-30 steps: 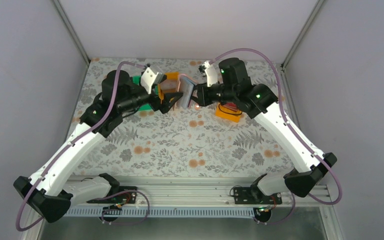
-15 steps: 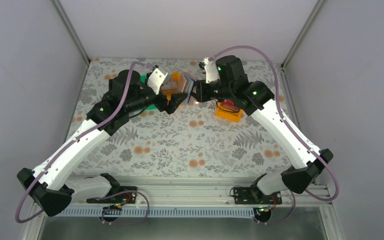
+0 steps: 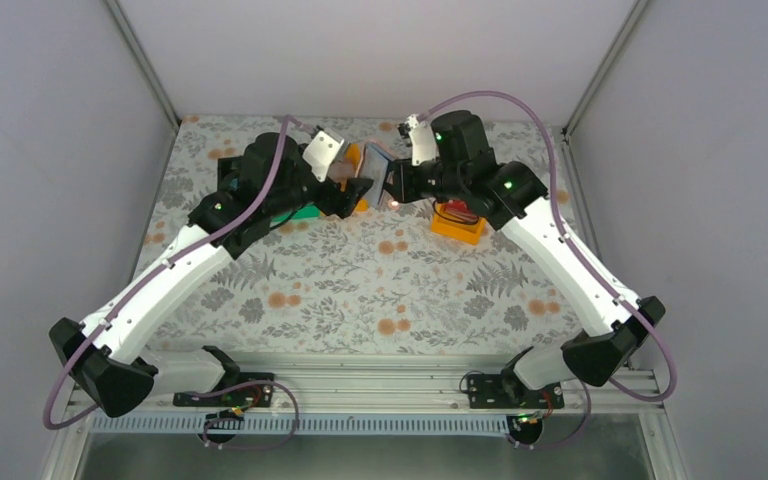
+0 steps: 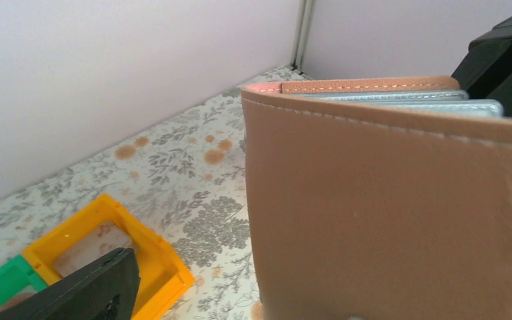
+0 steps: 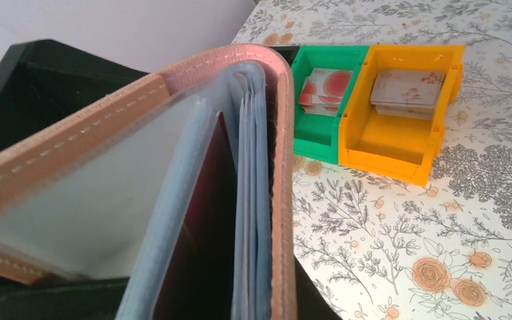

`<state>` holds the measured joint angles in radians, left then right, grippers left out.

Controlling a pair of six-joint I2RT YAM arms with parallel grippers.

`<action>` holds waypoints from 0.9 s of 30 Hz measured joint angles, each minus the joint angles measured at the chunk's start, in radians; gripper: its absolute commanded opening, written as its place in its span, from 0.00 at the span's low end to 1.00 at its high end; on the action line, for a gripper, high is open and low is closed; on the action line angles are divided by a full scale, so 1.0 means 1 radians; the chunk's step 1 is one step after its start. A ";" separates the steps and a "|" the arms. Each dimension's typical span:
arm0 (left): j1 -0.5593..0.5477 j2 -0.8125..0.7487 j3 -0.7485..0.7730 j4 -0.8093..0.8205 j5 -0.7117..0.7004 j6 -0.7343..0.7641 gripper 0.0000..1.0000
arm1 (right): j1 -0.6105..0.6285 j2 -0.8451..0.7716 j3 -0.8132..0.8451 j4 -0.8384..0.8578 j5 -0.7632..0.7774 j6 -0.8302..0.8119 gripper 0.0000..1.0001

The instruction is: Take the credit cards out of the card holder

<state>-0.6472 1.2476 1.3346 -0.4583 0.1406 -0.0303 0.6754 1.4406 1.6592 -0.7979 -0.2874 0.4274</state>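
The card holder (image 3: 374,180) hangs above the back of the table, brownish-pink outside, with my right gripper (image 3: 390,187) shut on its right edge. In the right wrist view it (image 5: 173,87) gapes open, showing pale blue sleeves and one dark red credit card (image 5: 203,233) in a sleeve. My left gripper (image 3: 352,192) is open right at the holder's left side. In the left wrist view the cover (image 4: 387,213) fills the right half. Only one black finger (image 4: 73,290) shows at the lower left; the other is hidden.
An orange bin (image 5: 400,127) and a green bin (image 5: 317,127) stand side by side behind the holder, each with cards in it. A second orange bin (image 3: 457,226) holding something red sits under the right arm. The enclosure walls stand close at the back.
My left arm has shifted slightly right and back, keeping its open gripper beside the card holder. The right gripper shifted slightly back with the holder.
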 measured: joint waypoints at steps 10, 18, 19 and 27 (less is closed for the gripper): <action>0.116 -0.056 -0.018 -0.010 0.243 -0.034 0.02 | -0.013 -0.095 -0.147 0.077 -0.190 -0.180 0.13; 0.182 -0.163 -0.116 0.023 0.468 -0.092 0.02 | -0.039 -0.337 -0.283 0.139 -0.283 -0.285 0.96; 0.187 -0.166 -0.127 0.024 0.478 -0.100 0.02 | -0.043 -0.354 -0.288 0.142 -0.285 -0.291 0.99; 0.217 -0.170 -0.154 0.047 0.478 -0.118 0.02 | -0.062 -0.300 -0.324 0.123 -0.291 -0.351 0.99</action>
<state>-0.4305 1.0779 1.1809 -0.4114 0.6189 -0.1486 0.6132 1.1404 1.3350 -0.6750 -0.5781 0.0761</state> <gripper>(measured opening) 0.042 0.992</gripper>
